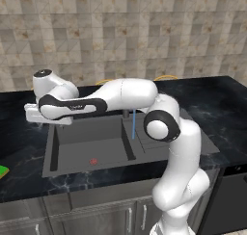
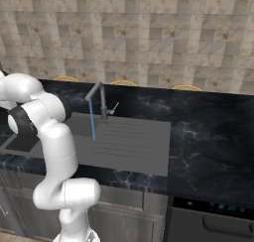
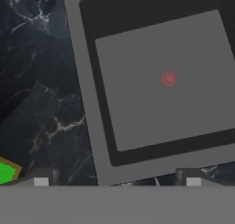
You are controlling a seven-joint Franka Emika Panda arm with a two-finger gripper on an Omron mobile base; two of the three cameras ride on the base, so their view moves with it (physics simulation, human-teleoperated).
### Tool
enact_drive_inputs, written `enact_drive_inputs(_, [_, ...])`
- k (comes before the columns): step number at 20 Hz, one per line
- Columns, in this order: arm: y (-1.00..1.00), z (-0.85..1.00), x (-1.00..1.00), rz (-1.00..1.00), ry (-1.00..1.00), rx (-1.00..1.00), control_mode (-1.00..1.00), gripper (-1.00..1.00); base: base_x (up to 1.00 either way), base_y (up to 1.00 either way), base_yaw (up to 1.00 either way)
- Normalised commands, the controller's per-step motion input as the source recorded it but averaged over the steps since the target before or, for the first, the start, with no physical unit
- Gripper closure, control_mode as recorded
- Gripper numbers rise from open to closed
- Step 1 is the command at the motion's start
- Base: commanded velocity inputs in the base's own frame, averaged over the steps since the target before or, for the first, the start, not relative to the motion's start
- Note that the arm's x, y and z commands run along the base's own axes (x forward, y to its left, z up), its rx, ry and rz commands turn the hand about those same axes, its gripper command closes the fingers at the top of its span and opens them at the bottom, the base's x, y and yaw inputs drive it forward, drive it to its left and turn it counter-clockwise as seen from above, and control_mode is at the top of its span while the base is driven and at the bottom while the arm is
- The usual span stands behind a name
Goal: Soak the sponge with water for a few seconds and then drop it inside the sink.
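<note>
The pincer (image 3: 117, 182) is open wide and empty, hanging over the near left corner of the big dark grey sink (image 3: 87, 103), which has a flat smooth floor with a small red spot (image 3: 169, 78). The little yellow block sponge with a bright green top (image 3: 7, 172) lies on the shiny black marbled counter (image 3: 41, 81) just left of the sink, apart from the pincer. It is probably soft, light and squashy, so I would grab it by its two long sides, then hold it under the thin light-blue stream of water (image 1: 133, 124) falling from the dark bent tap (image 2: 99, 99).
</note>
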Motion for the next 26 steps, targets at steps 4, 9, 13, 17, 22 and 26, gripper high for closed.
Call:
enact_drive_inputs(4, [0.24, 0.00, -0.11, 0.04, 0.00, 0.01, -1.00, -1.00, 0.00, 0.00, 0.00])
enact_drive_inputs(9, [0.23, 0.00, -0.28, 0.02, 0.00, 0.01, -1.00, -1.00, 0.00, 0.00, 0.00])
enact_drive_inputs(13, [0.23, 0.00, -0.25, 0.02, 0.00, 0.01, -1.00, -1.00, 0.00, 0.00, 0.00])
enact_drive_inputs(17, [0.25, 0.00, -0.27, 0.01, 0.00, 0.02, -1.00, -1.00, 0.00, 0.00, 0.00])
enact_drive_inputs(22, [0.22, 0.00, -0.28, 0.01, 0.00, 0.02, -1.00, -1.00, 0.00, 0.00, 0.00])
enact_drive_inputs(26, [0.20, 0.02, -0.19, 0.00, 0.00, 0.02, -1.00, -1.00, 0.00, 0.00, 0.00])
